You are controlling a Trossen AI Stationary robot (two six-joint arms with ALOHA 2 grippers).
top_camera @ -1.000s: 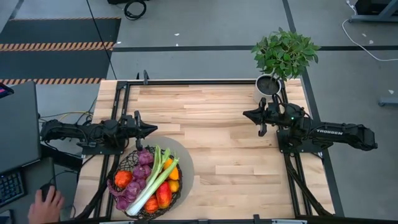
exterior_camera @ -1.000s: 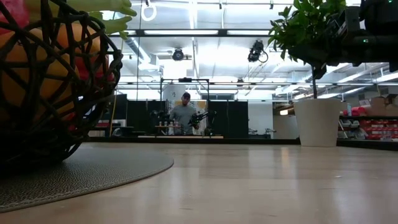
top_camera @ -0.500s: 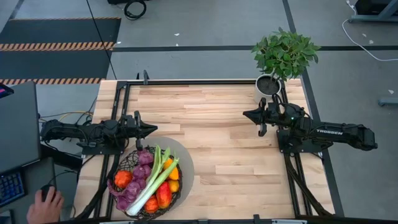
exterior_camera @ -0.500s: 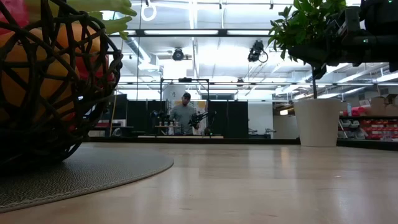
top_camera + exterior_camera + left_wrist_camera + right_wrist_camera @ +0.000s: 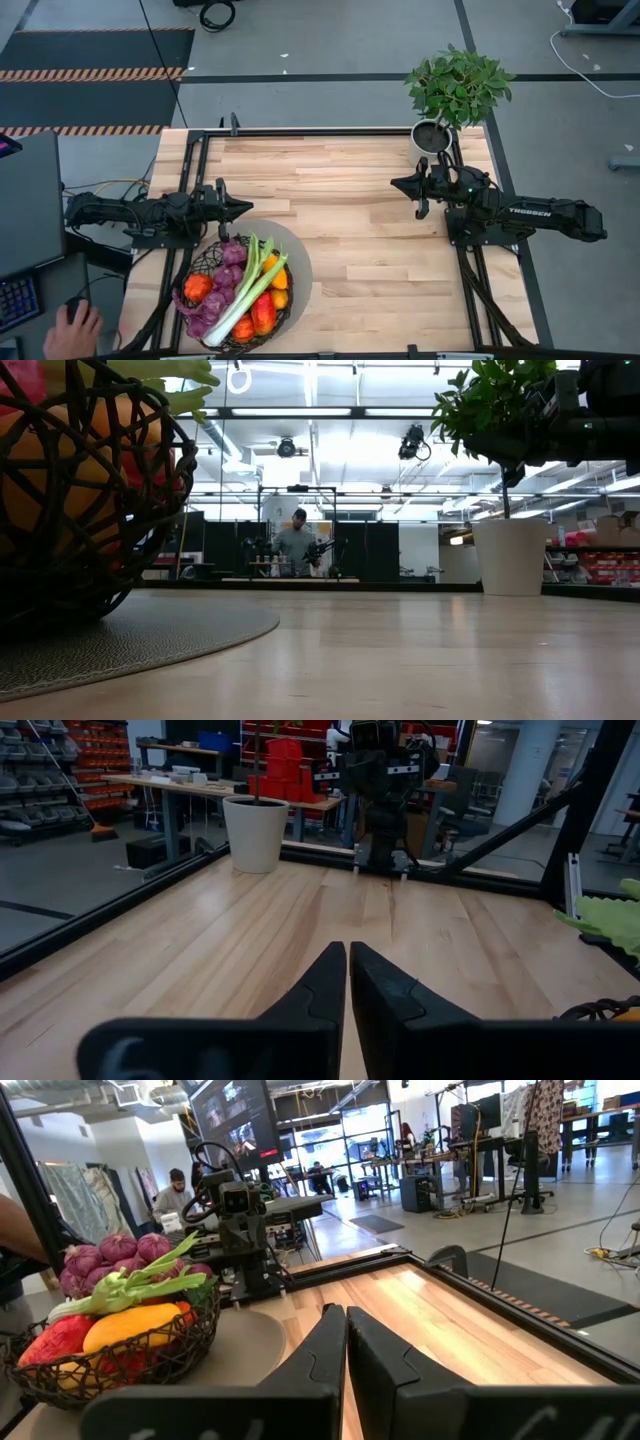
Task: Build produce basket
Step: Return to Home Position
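Note:
The dark wire basket [image 5: 238,296] stands on a round grey mat [image 5: 296,262] at the table's near left. It is heaped with produce: purple onions [image 5: 228,262], a green celery stalk [image 5: 250,286], orange and red pieces [image 5: 262,312]. The low view shows the basket [image 5: 80,490] close up at the left. My left gripper [image 5: 248,208] hovers shut and level just beyond the basket's far side, holding nothing. My right gripper [image 5: 394,184] hangs shut and level over the far right of the table, also holding nothing.
A white pot with a leafy plant [image 5: 452,96] stands at the far right corner, close behind my right gripper. Bare wood [image 5: 340,220] lies between the two arms. A person's hand [image 5: 70,326] rests on a mouse off the table's near left.

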